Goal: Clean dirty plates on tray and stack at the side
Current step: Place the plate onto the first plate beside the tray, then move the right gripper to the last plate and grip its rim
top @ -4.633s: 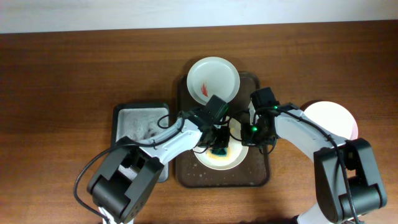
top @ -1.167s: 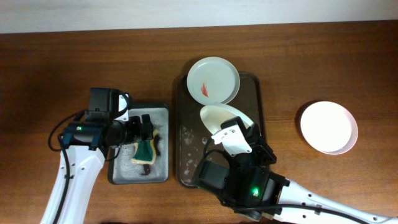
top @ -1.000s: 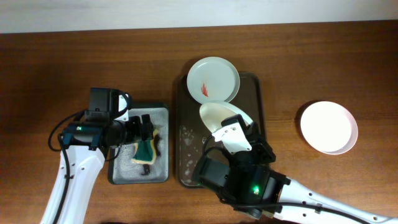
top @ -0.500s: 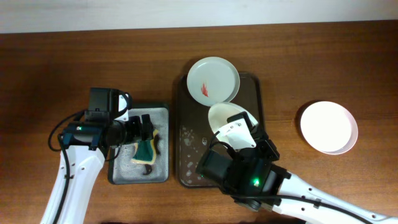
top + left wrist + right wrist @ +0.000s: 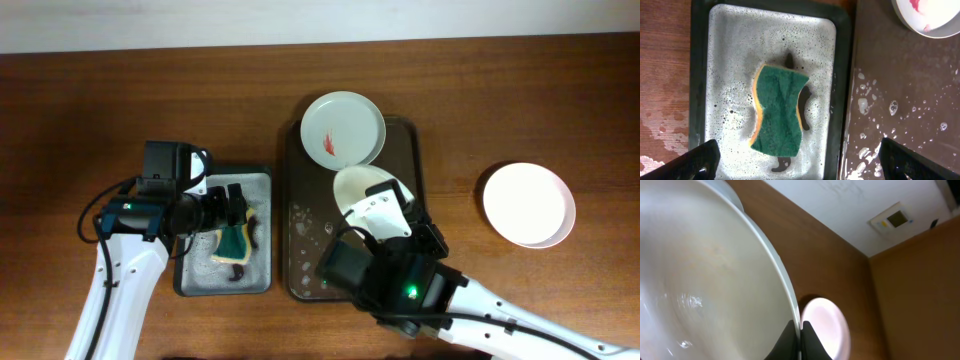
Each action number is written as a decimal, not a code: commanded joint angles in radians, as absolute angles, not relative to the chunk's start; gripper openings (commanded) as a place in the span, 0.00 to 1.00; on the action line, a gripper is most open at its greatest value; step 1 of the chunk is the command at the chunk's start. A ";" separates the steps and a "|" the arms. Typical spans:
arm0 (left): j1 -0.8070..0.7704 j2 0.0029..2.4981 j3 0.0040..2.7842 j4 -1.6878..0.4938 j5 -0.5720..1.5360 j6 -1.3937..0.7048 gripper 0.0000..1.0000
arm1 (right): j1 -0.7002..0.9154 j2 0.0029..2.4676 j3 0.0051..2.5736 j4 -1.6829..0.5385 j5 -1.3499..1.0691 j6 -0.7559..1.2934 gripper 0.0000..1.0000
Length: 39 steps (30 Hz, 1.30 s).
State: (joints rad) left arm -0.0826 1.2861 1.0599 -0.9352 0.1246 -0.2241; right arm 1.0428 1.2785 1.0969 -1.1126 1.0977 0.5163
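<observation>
The dark brown tray (image 5: 300, 262) holds a white plate (image 5: 343, 128) with a red smear at its far end. My right gripper (image 5: 378, 208) is shut on the rim of a second plate (image 5: 362, 186), held tilted on edge above the tray; in the right wrist view that plate (image 5: 705, 280) fills the left, pinched at its rim by the right gripper (image 5: 801, 330). A third, clean plate (image 5: 528, 204) lies on the table to the right. My left gripper (image 5: 800, 161) hangs open over a green sponge (image 5: 780, 112), not touching it.
The sponge (image 5: 235, 242) lies in foamy water in a small black-rimmed grey tray (image 5: 195, 185) left of the brown tray. Water drops and suds dot the brown tray's floor (image 5: 905, 100). The smeared plate (image 5: 930, 17) shows at the left wrist view's top right corner.
My right arm has lifted the held plate above the tray. The left arm has moved the sponge from the plate to the grey tray and let go of it.
</observation>
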 commanded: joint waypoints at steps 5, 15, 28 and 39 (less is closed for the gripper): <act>-0.080 1.277 1.066 -0.936 0.135 -0.215 1.00 | 0.950 1.284 1.116 -1.060 1.019 0.547 0.04; -0.080 1.277 1.066 -0.936 0.135 -0.215 1.00 | 0.129 1.277 1.139 -0.869 0.004 0.389 0.04; -0.080 1.277 1.066 -0.936 0.135 -0.215 1.00 | -0.767 1.721 1.137 -0.872 -0.199 0.389 0.05; -0.080 1.277 1.066 -0.936 0.135 -0.215 1.00 | -0.247 1.254 1.192 -0.851 -0.498 0.127 0.68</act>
